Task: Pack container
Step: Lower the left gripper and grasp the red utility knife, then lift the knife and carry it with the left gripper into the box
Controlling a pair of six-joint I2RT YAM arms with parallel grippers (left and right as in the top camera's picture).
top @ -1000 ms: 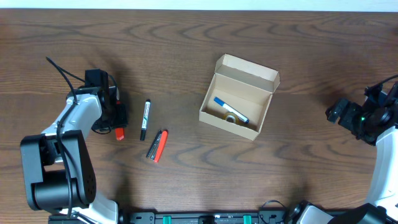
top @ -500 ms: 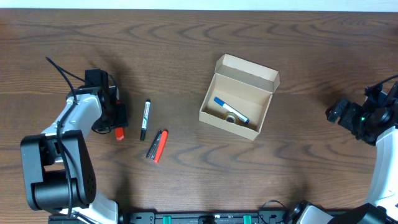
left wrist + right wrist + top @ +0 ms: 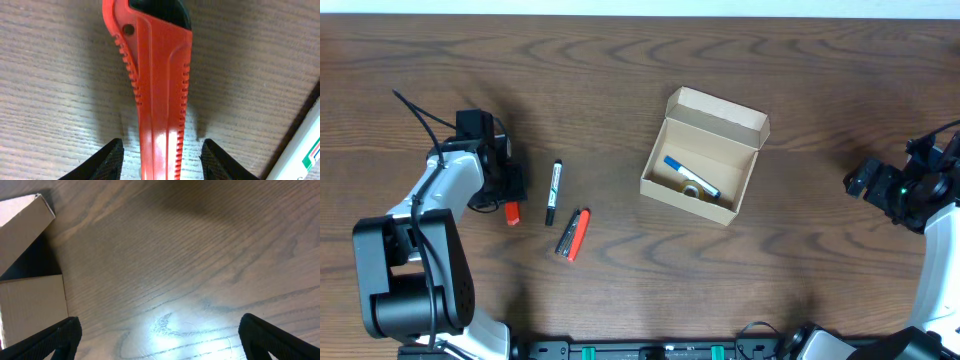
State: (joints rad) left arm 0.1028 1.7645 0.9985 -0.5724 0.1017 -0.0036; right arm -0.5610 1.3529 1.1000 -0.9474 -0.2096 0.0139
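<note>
Left hand (image 3: 163, 162) low over a red cutter (image 3: 157, 75) on the bench (image 3: 50, 75).
Its fingers (image 3: 112, 161) are spread either side of the cutter; the right hand (image 3: 160, 335) is spread wide, apart from the open box (image 3: 685, 200).

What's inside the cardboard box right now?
The container holds a blue-and-white marker lying diagonally and a small roundish item at its lower end, too small to identify. The near wall hides the floor strip behind it.
</note>
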